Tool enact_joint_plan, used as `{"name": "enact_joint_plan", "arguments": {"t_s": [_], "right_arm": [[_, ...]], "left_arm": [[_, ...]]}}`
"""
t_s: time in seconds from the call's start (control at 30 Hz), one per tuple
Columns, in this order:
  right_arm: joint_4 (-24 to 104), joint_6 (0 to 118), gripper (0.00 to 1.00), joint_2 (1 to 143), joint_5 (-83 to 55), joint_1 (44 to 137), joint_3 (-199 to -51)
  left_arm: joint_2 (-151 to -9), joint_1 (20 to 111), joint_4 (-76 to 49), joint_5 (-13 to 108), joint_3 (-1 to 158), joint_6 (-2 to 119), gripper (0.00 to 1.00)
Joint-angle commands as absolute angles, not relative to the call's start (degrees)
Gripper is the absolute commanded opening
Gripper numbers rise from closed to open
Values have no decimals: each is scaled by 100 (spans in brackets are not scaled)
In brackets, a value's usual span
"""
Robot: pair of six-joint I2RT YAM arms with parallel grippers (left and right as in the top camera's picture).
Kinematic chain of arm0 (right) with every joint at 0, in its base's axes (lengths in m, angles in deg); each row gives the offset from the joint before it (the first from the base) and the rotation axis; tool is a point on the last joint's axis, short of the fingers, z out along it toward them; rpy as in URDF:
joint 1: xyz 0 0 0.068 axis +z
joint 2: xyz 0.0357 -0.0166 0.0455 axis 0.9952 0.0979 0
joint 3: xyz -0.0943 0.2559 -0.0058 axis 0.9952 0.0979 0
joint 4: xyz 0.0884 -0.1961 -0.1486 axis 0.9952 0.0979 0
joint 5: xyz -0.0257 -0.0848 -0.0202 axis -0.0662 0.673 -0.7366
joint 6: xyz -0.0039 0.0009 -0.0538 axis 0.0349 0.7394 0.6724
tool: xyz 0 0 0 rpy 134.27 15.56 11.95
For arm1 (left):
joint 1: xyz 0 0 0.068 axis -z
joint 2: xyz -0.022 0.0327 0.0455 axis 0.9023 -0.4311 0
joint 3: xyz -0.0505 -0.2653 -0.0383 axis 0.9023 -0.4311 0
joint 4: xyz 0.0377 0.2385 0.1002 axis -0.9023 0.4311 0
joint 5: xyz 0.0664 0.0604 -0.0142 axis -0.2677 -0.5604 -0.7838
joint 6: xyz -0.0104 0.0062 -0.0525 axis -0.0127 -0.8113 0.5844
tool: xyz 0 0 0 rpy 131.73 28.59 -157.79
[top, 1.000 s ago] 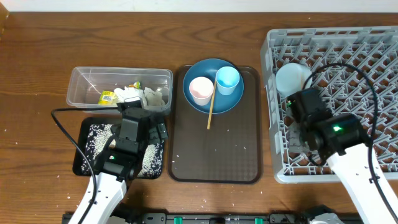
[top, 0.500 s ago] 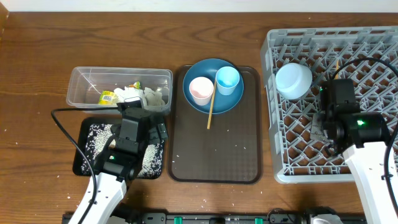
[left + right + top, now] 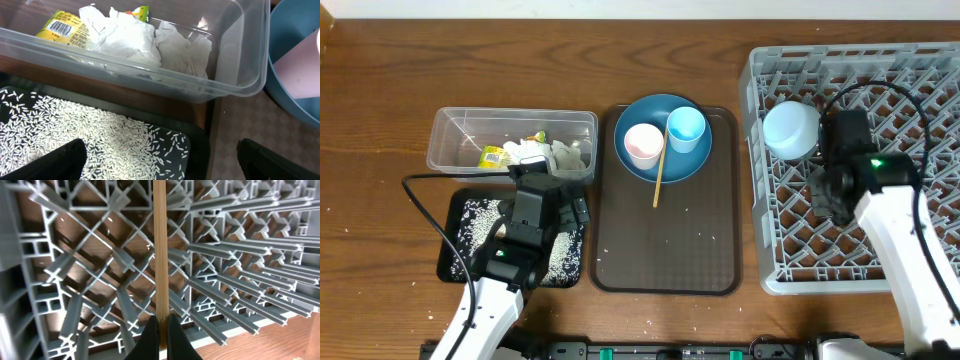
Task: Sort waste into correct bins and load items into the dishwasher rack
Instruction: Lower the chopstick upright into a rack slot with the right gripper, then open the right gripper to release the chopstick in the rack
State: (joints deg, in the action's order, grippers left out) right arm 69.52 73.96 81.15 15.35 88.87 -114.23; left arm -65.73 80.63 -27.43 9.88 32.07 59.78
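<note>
1. Plainly, the right end effector [image 3: 160,322] was clamped on one wooden chopstick [image 3: 159,245], its fingers pressed together on the stick's near end.
2. The chopstick's long axis ran straight out from the fingertips, in line with the end effector, and crossed above the grey lattice of the dishwasher rack [image 3: 75,280].
3. The overhead view placed that arm over the rack's left half, just beside the white bowl [image 3: 791,128] lying in the rack's upper left corner.
4. Judged from this, the coming move turned on bringing the stick's axis down along the rack's bars so that it would lie in the lattice, not bridge a gap and slip through.
5. A second chopstick [image 3: 659,170] lay across the dark blue plate [image 3: 685,165], well to the left of the rack; its long axis ran nearly toward and away from the robot.
6. The left end effector [image 3: 160,162] hovered with its fingers wide apart and nothing between them, above the rice-strewn black tray [image 3: 455,235], nearer that plate than the right arm was.
</note>
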Motion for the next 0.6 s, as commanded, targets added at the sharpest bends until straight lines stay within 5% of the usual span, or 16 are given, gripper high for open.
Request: {"name": "enact_joint_plan", "arguments": {"t_s": [0.0,0.07,0.13,0.17,0.57], "right_arm": [[6941,7573,3,8336,1635,8739,-11388],[6943,7573,13,8419,1633,8732,-11388],[6941,7569,43,8448,1633,8734,-11388],[6939,7569,49,8448,1633,8734,-11388],[6725,7379,56,8441,-107,8745,-11397]], "left_arm": [[-6594,8039,-2734,859,3279,5946,98],[-6594,8039,-2734,859,3279,5946,98],[-6594,8039,-2734,859,3279,5946,98],[-6594,8039,-2734,859,3279,5944,98],[-6594,8039,-2734,859,3279,5946,98]]}}
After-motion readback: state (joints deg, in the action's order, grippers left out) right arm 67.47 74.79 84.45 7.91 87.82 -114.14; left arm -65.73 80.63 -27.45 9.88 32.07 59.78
